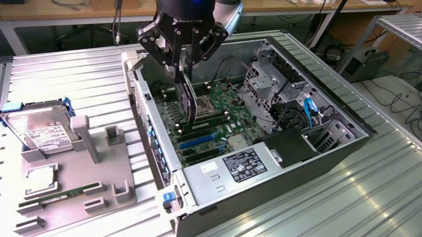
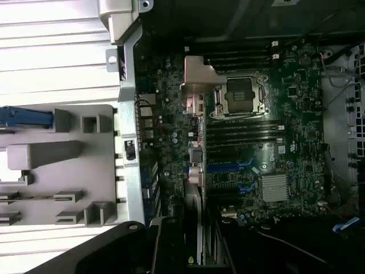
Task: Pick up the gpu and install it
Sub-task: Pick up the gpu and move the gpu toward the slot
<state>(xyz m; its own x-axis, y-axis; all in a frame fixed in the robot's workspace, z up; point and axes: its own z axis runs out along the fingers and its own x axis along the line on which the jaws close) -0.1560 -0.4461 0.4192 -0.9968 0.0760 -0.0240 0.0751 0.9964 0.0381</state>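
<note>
The gripper (image 1: 182, 63) hung over the open case (image 1: 321, 94), between ten and eleven o'clock of its cavity in the exterior view; its fingers were clenched on the upper edge of the gpu (image 1: 189, 96); the card stood upright, edge down, inside the case and above the motherboard (image 1: 221, 129); its lower end lay near the CPU socket (image 1: 205, 105), at about eleven o'clock of the blue slots (image 1: 197, 141); whether it touched the board could not be told. From the wrist view the gpu's pale metal bracket (image 2: 195, 97) faced the camera, just beside the socket (image 2: 239, 94). The power supply (image 1: 242, 165) sat at five o'clock of the motherboard. A grey tray (image 1: 79, 187) lay on the table at eight o'clock of the case, well apart from the gripper; a hard drive (image 1: 39, 132) rested at the tray's eleven o'clock, and a green RAM stick (image 1: 59, 193) lay near its six o'clock edge.
</note>
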